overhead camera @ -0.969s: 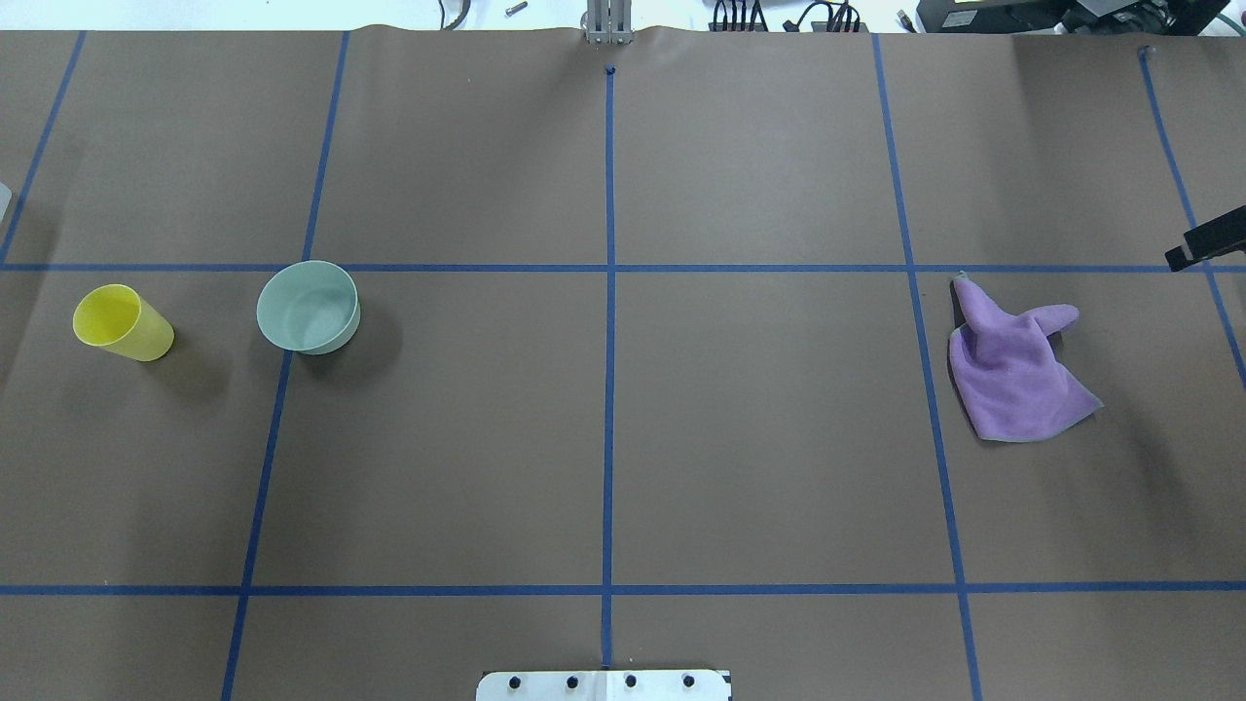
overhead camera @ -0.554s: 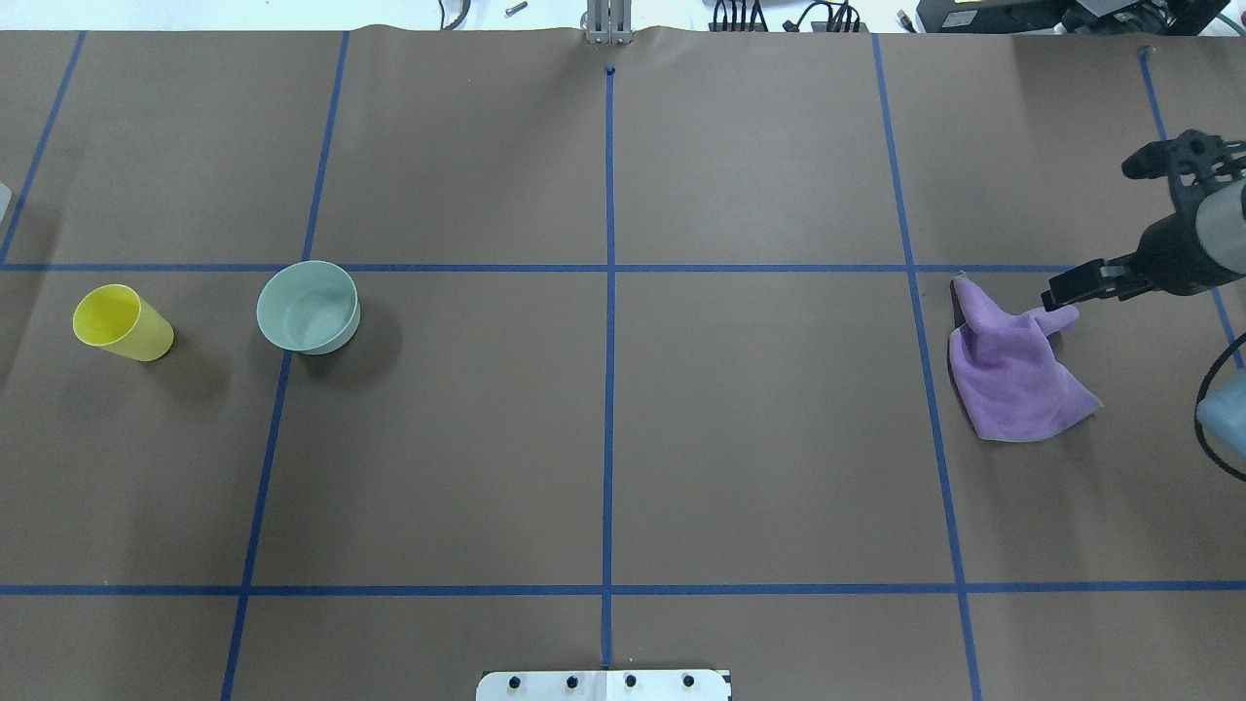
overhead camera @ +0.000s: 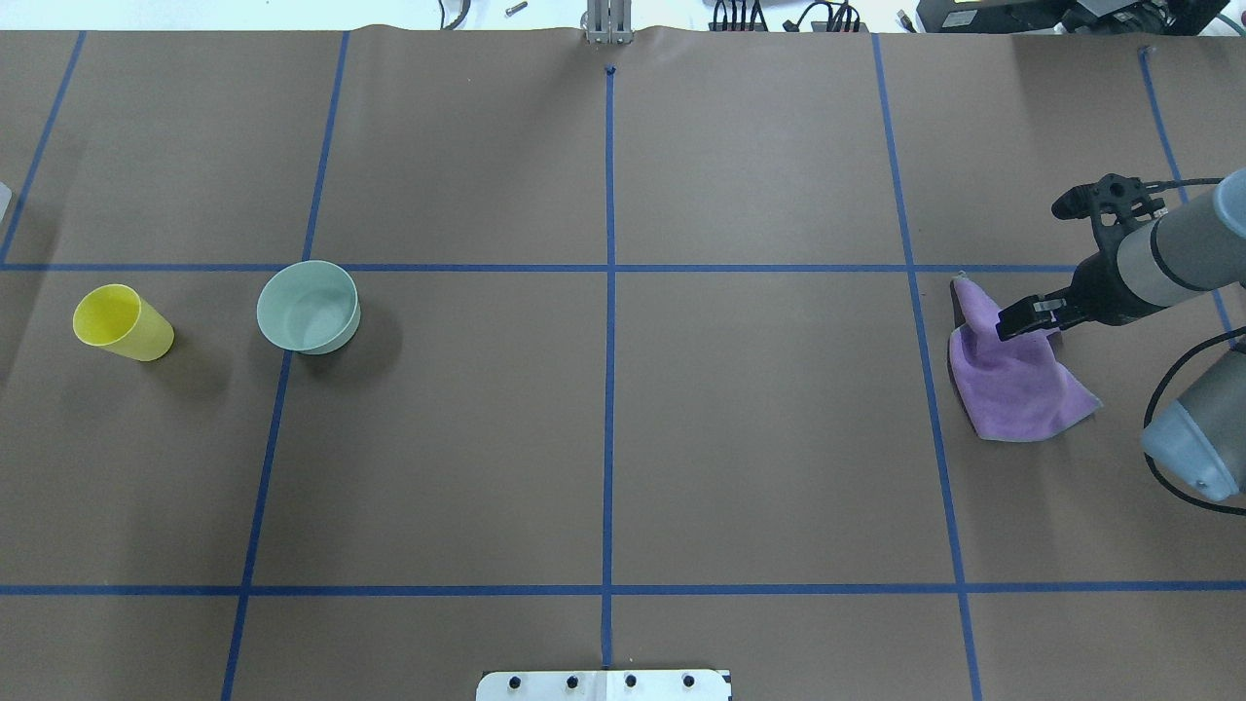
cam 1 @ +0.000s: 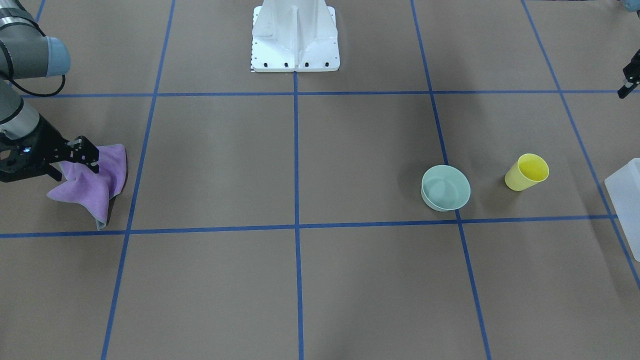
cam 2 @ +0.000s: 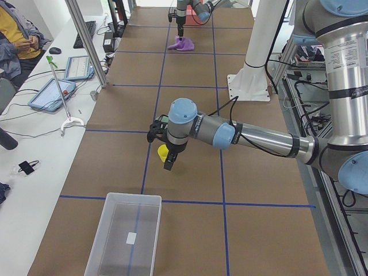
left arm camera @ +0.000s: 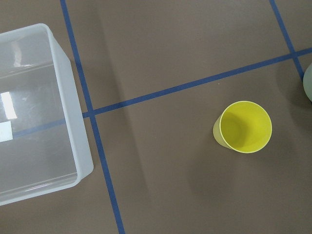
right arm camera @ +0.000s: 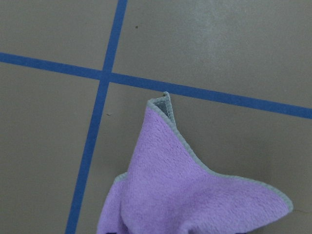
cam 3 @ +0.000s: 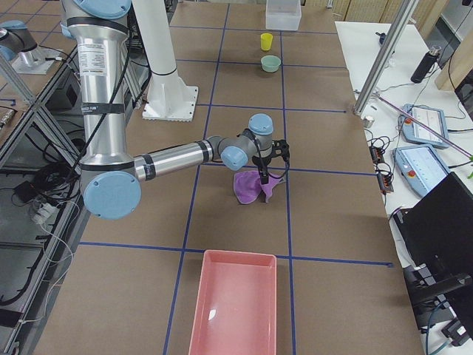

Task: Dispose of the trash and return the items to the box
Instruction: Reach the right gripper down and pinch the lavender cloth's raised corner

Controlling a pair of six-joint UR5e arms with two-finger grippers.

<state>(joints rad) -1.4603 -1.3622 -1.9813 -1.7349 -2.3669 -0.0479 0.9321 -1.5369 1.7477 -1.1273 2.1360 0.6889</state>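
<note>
A crumpled purple cloth point(overhead camera: 1012, 385) lies on the table's right side; it also shows in the front view point(cam 1: 95, 192) and the right wrist view point(right arm camera: 180, 195). My right gripper point(overhead camera: 1022, 319) hangs open just over the cloth's far edge point(cam 1: 75, 165). A yellow cup point(overhead camera: 122, 323) stands upright at the far left next to a pale green bowl point(overhead camera: 308, 307). My left gripper point(cam 2: 168, 164) hovers above the yellow cup point(left arm camera: 242, 127); I cannot tell if it is open or shut.
A clear plastic box point(left arm camera: 39, 112) stands past the cup at the table's left end point(cam 2: 123, 236). A pink bin point(cam 3: 236, 310) stands at the right end. The robot's white base point(cam 1: 295, 35) is at the near middle edge.
My right arm has come in from the right edge and moved left, bringing the gripper over the purple cloth. The cloth, cup and bowl have not moved.
</note>
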